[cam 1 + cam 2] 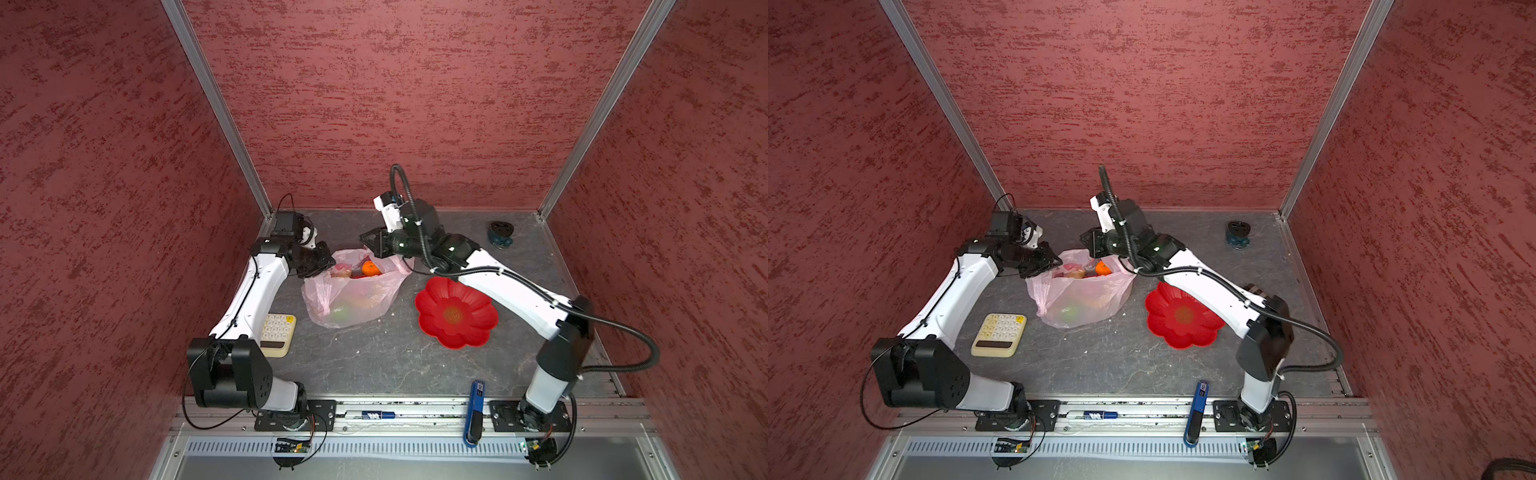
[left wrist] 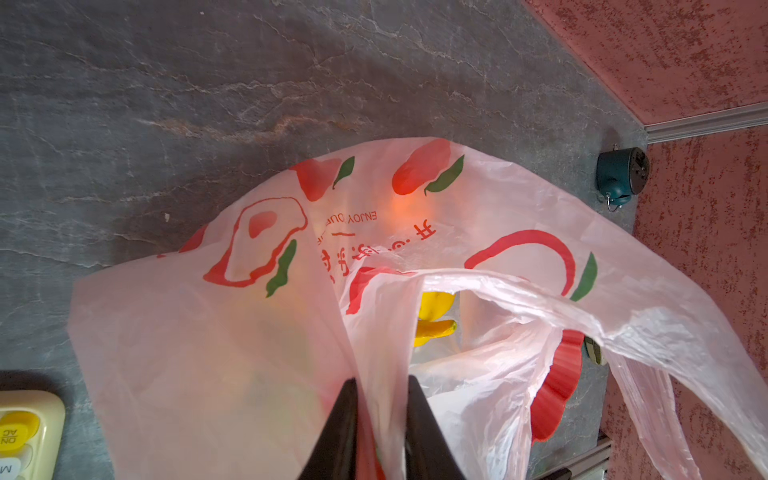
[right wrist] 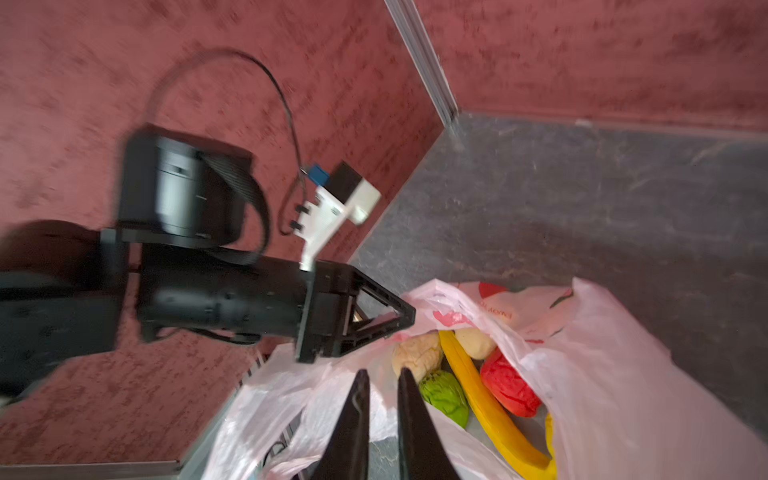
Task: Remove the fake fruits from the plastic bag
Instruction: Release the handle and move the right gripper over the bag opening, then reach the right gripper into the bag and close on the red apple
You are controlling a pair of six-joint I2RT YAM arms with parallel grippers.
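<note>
Left pincer (image 2: 382,380): clenched on the plastic bag (image 2: 208,353) rim, film pinched between its jaws.
Right pincer (image 3: 383,372): jaws nearly together in the air well above the bag; whether it grips cannot be told.
Plastic bag: on the desk (image 1: 374,361), mouth open, red dish (image 1: 455,311) near its right side.
Fake fruits (image 3: 509,392): inside the bag, banana (image 3: 478,395) among them.

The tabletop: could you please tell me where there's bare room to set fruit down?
Free: the stretch between plastic bag, calculator, red dish and front rail; also between dish and teal object. Crowded: the bag's mouth, with left claw, and right claw well above it.
</note>
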